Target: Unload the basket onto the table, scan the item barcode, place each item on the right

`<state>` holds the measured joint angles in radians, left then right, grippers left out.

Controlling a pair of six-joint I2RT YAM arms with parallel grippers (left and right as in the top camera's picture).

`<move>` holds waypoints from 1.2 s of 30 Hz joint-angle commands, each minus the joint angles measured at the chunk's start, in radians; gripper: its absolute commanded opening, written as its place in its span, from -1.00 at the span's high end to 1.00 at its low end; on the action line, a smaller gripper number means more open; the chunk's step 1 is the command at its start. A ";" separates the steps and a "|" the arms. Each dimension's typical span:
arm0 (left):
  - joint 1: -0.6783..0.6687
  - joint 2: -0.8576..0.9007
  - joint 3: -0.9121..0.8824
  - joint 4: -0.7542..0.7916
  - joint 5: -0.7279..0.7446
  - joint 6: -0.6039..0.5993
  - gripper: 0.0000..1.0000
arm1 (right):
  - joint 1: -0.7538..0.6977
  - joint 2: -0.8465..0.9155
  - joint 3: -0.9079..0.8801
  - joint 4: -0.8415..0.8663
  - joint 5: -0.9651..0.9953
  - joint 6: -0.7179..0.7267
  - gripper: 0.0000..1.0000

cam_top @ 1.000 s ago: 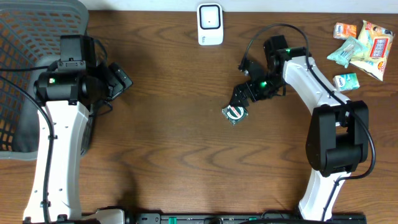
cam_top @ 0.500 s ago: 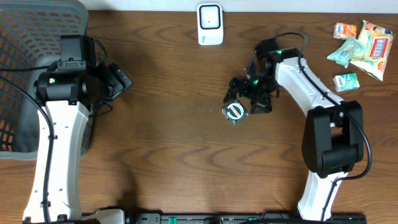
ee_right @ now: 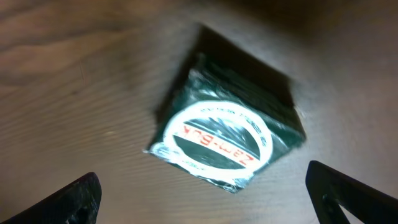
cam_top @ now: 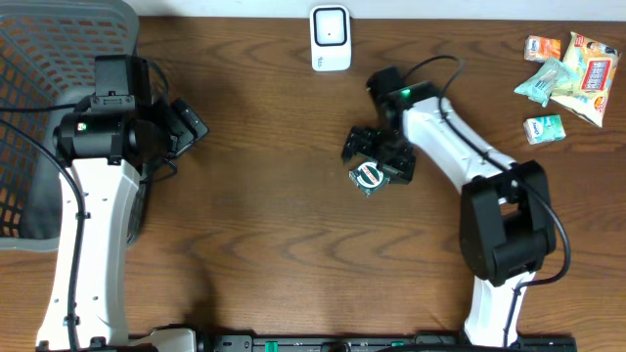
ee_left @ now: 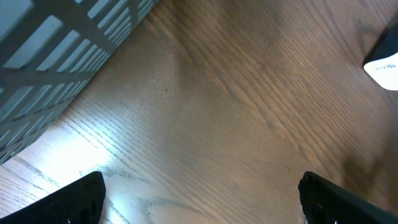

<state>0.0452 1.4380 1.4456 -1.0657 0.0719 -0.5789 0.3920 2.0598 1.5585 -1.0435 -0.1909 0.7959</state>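
Left to right. The grey basket (cam_top: 39, 117) sat behind and outboard of the left gripper (ee_left: 202, 205), whose jaws stood wide with nothing between them but bare table (ee_left: 236, 112); you had that arm parked, and it played no part in this step. The white scanner (cam_top: 331, 37) stood well ahead of the right gripper (ee_right: 205, 199), far side of the table, apart from everything else. The right jaws were spread wide and empty, hovering directly over the green packet (ee_right: 227, 140), which lay flat on the wood, label up, inside the span of the two fingers and not touching either. Judgement: the step in hand was the pick-up. The packet lay cornerwise to the line between the fingers, so you would have done well to turn the wrist until the pads faced two flat edges, not two corners, then come straight down and close gently; the shiny wrap looked likely to slip or crumple. No barcode showed on the upper face, so which side carried it I could not tell; you should have planned to present the other faces to the scanner window. The loose snack packets (cam_top: 567, 68) lay well outboard of the right jaws, untouched.
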 commanded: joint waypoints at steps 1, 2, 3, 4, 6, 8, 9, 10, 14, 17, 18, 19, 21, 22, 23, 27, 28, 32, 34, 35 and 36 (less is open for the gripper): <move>0.005 0.001 -0.002 0.000 -0.013 -0.001 -0.96 | 0.037 0.005 -0.009 -0.011 0.176 0.200 -0.98; 0.005 0.001 -0.002 0.000 -0.013 -0.001 -0.95 | 0.045 0.005 -0.010 -0.010 0.190 0.235 -0.99; 0.005 0.001 -0.002 0.000 -0.013 -0.001 -0.96 | 0.050 0.005 -0.011 -0.009 0.193 0.249 -0.98; 0.005 0.000 -0.002 0.000 -0.013 -0.001 -0.96 | 0.055 0.005 -0.013 -0.003 0.193 0.257 -0.98; 0.005 0.000 -0.002 0.000 -0.013 -0.001 -0.96 | 0.062 0.005 -0.016 0.003 0.193 0.263 -0.99; 0.005 0.001 -0.002 0.000 -0.013 -0.001 -0.95 | 0.064 0.008 -0.017 0.005 0.205 0.266 -0.99; 0.005 0.001 -0.002 0.000 -0.013 -0.001 -0.95 | 0.063 0.010 -0.018 0.004 0.220 0.266 -0.98; 0.005 0.001 -0.002 0.000 -0.013 -0.001 -0.96 | 0.063 0.013 -0.018 0.005 0.233 0.267 -0.98; 0.005 0.001 -0.002 0.000 -0.013 -0.001 -0.96 | 0.063 0.039 -0.018 0.008 0.245 0.270 -0.99; 0.005 0.001 -0.002 0.000 -0.013 -0.001 -0.96 | 0.064 0.069 -0.018 0.008 0.244 0.270 -0.98; 0.005 0.001 -0.002 0.000 -0.013 -0.001 -0.96 | 0.065 0.078 -0.018 0.010 0.240 0.270 -0.99; 0.005 0.001 -0.002 0.000 -0.013 -0.001 -0.95 | 0.066 0.087 -0.018 0.012 0.236 0.270 -0.99; 0.005 0.000 -0.002 0.000 -0.013 -0.001 -0.95 | 0.068 0.098 -0.018 0.012 0.222 0.270 -0.99; 0.005 0.001 -0.002 0.000 -0.013 -0.001 -0.96 | 0.068 0.101 -0.018 0.012 0.208 0.270 -0.99; 0.005 0.001 -0.002 0.000 -0.013 -0.001 -0.95 | 0.068 0.103 -0.018 0.013 0.193 0.270 -0.99; 0.005 0.001 -0.002 0.000 -0.013 -0.001 -0.95 | 0.068 0.102 -0.018 0.013 0.156 0.270 -0.89; 0.005 0.001 -0.002 0.000 -0.013 -0.001 -0.96 | 0.068 0.103 -0.018 0.012 0.154 0.270 -0.81; 0.005 0.001 -0.002 0.000 -0.013 -0.001 -0.96 | 0.068 0.103 -0.018 0.020 0.160 0.270 -0.72; 0.005 0.001 -0.002 0.000 -0.013 -0.001 -0.95 | 0.068 0.103 -0.018 0.032 0.160 0.270 -0.62; 0.005 0.001 -0.002 0.000 -0.013 -0.001 -0.96 | 0.068 0.103 -0.018 0.035 0.159 0.270 -0.54; 0.005 0.001 -0.002 0.000 -0.013 -0.001 -0.95 | 0.068 0.103 -0.018 0.040 0.158 0.270 -0.43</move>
<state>0.0452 1.4380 1.4456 -1.0657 0.0719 -0.5789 0.4530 2.1460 1.5490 -1.0096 -0.0326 1.0573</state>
